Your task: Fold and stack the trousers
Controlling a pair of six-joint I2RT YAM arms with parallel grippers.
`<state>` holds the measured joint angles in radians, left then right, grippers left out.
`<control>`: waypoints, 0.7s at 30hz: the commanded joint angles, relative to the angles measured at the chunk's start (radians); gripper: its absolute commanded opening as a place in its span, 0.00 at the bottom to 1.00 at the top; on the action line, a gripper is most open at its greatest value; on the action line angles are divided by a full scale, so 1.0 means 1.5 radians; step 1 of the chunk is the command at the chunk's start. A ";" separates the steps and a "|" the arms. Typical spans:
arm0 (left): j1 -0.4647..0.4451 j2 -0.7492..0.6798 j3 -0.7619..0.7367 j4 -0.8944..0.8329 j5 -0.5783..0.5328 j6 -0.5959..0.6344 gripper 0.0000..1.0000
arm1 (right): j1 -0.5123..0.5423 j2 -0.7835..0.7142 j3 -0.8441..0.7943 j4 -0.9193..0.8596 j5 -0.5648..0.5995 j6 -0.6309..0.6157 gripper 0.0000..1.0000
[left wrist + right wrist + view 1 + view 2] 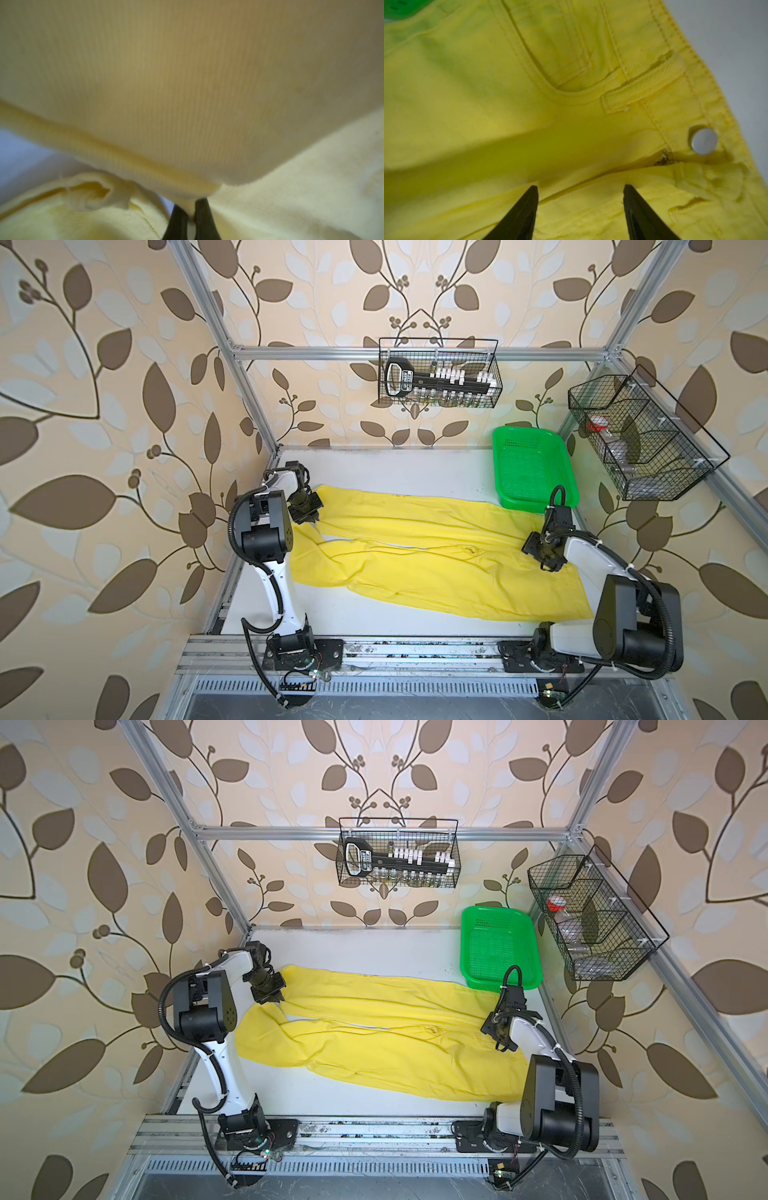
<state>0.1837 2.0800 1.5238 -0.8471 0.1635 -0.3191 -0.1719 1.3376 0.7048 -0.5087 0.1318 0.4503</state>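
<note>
The yellow trousers lie spread across the white table, legs running left and waistband at the right. My left gripper is at the end of the far leg, by the inner corner of its hem. In the left wrist view its jaws are shut on a pinch of that hem, and the cloth fills the view. My right gripper hovers over the waist. In the right wrist view it stands open over the fly, near the silver button.
A green mesh basket stands at the back right, touching the trousers' far edge. A wire basket hangs on the back rail and another on the right rail. The near leg's end lies under the left arm.
</note>
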 commanded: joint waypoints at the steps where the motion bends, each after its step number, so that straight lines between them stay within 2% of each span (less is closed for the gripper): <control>1: -0.018 -0.036 0.026 -0.076 -0.074 0.009 0.00 | 0.048 -0.029 0.025 -0.056 0.038 -0.023 0.66; 6: -0.062 -0.035 0.089 -0.128 -0.139 0.032 0.00 | 0.085 -0.027 0.000 -0.053 0.043 -0.012 0.67; 12: -0.121 0.042 0.199 -0.175 -0.203 0.045 0.00 | 0.114 -0.029 -0.002 -0.051 0.032 -0.002 0.67; 16: -0.158 0.108 0.287 -0.182 -0.204 0.040 0.01 | 0.140 -0.024 -0.004 -0.048 0.025 0.008 0.67; 21: -0.204 0.178 0.380 -0.182 -0.222 0.042 0.08 | 0.161 -0.019 0.000 -0.048 0.017 0.020 0.66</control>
<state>-0.0952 2.3184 2.0224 -1.0771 -0.1200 -0.2638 0.0589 1.2991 0.7124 -0.5610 0.1638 0.4576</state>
